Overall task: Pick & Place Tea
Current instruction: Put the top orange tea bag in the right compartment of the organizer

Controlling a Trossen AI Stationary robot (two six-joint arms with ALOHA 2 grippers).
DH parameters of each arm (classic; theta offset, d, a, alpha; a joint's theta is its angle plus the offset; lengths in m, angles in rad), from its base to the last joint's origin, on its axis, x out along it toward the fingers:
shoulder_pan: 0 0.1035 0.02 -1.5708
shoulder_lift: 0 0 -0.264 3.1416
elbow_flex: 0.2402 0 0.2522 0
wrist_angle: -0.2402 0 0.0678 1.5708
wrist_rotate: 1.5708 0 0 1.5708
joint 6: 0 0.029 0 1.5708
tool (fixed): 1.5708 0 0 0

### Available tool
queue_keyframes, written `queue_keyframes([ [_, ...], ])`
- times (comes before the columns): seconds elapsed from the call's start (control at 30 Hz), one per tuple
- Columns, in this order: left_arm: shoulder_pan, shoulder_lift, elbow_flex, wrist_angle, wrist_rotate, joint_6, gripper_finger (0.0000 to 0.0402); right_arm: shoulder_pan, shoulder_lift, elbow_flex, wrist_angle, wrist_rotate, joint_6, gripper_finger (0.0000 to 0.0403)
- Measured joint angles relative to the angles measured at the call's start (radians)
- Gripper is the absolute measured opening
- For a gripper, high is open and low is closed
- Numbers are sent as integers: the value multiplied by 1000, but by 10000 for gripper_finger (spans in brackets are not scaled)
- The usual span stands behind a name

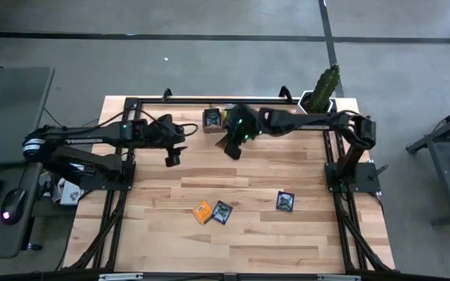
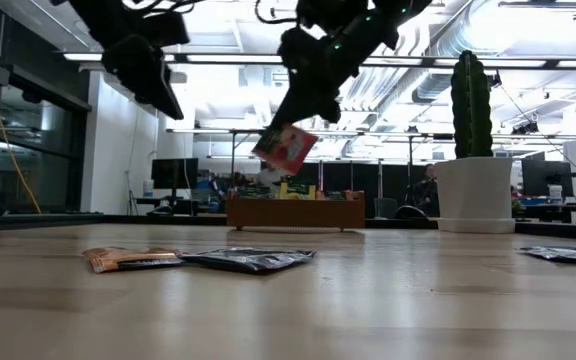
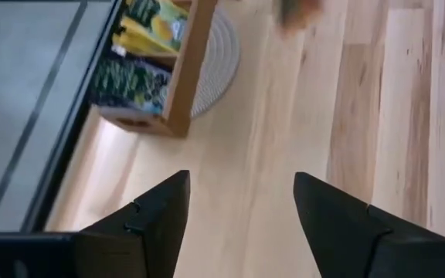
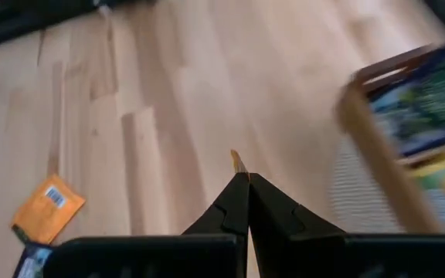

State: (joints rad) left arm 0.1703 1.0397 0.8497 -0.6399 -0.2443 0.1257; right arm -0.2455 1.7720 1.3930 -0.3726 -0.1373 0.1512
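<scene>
Sachet (image 2: 285,147) hangs pinched edge-on in your right gripper (image 4: 242,171), just short of the tray (image 1: 212,119); left gripper (image 3: 238,193), fingers apart, holds nothing.

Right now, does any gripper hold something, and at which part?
The right gripper pinches a red tea sachet by its upper edge, above the table. The left gripper is open and holds nothing.

Both arms are dark, nearly black, built of slim jointed tubes on black frame rails. The left arm (image 1: 92,140), at the frame's left, carries a white band near its shoulder and loose black cables along its links. The right arm (image 1: 311,121), upper right, shows a small green light by its wrist. The left gripper's fingers (image 3: 149,220) are matte black angular wedges.
</scene>
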Motion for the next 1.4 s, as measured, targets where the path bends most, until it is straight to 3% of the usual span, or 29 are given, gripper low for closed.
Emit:
queue_keyframes([
  [0.23, 0, -126, -191, 84, 53, -104, 227, -122, -101, -1, -12, -6, -37, 0],
  [0.33, 0, -187, -259, 177, 87, -133, 227, -178, -135, -70, 43, -22, -30, 0],
  [0.63, 0, -279, -314, 290, 152, -137, 226, -322, -270, -488, 631, -47, 92, 0],
  [0.93, 0, -271, -315, 422, 188, -99, 226, -408, -260, -690, 908, -41, 135, 0],
  [1.4, 0, -271, -315, 425, 192, -117, 227, -434, -153, -690, 986, -72, 147, 0],
])
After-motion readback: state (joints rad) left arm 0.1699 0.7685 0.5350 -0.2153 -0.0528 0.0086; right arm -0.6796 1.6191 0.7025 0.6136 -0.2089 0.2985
